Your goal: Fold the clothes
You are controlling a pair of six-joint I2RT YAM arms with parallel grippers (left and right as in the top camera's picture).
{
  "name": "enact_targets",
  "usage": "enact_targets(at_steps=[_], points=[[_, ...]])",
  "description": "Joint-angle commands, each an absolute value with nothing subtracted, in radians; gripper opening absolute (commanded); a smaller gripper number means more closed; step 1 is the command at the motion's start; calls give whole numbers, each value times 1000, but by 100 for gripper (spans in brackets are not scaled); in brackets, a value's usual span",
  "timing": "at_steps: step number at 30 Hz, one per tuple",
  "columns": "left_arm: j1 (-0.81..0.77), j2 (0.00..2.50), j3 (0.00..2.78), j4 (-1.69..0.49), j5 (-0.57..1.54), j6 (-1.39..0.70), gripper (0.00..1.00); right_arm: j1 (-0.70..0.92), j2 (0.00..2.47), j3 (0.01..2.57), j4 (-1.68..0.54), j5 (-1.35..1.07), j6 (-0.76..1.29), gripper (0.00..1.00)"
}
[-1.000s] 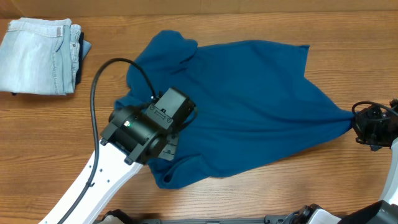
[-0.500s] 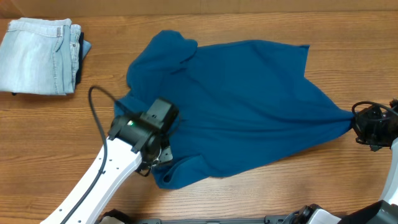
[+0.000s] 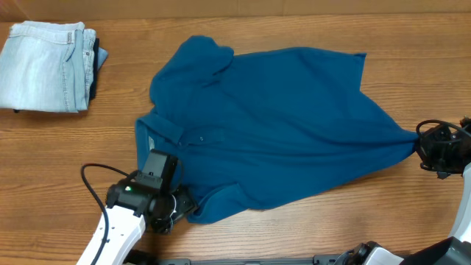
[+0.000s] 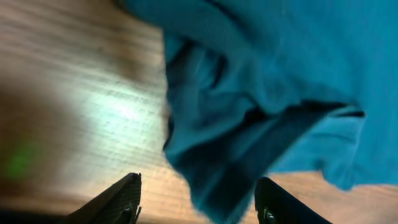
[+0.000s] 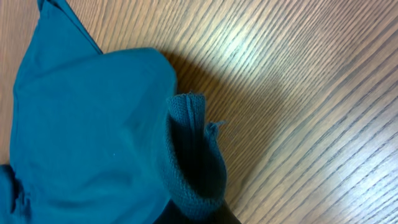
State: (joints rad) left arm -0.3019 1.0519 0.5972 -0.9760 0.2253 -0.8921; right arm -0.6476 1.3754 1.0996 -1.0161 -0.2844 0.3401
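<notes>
The clothes, a deep teal polo shirt (image 3: 280, 125), lie spread and rumpled across the middle of the table, collar (image 3: 165, 131) toward the left. My left gripper (image 3: 182, 206) sits at the shirt's near-left corner. In the left wrist view it (image 4: 198, 186) stands open, and a loose fold of the shirt (image 4: 267, 74) reaches down between the fingers without being pinched. My right gripper (image 3: 421, 143) is at the table's right side, shut on the shirt's stretched-out corner. In the right wrist view the ribbed hem (image 5: 193, 168) runs into that gripper (image 5: 199, 214).
Folded pale denim jeans (image 3: 48, 66) lie at the far left corner. The left arm's black cable (image 3: 92, 184) loops over the wood to the left of the shirt. Bare wooden table (image 3: 412, 59) shows around the shirt.
My left gripper has opened and come down empty toward the shirt's near-left corner. The collar and placket now show. The right gripper has not moved.
</notes>
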Motion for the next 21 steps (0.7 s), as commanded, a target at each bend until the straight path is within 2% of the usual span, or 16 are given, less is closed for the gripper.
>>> enact_targets(at_steps=[1,8,10,11,14,16,21], points=[[-292,1049,519,-874,278,-897,65,-649,1352,1127,-1013,-294,337,4],[-282,1060,492,-856,239,-898,65,-649,1352,1127,-1016,-294,337,4],[-282,1060,492,-855,262,-897,56,-649,1352,1127,-1015,-294,337,4],[-282,1060,492,-856,265,-897,45,-649,1352,1127,-1015,-294,337,4],[-282,1060,492,-855,267,-897,30,-649,1352,1127,-1015,-294,337,4],[-282,1060,493,-851,264,-894,22,-649,1352,1127,-1015,-294,337,4],[-282,1060,514,-837,276,-875,9,-649,1352,1127,-1015,-294,337,4]])
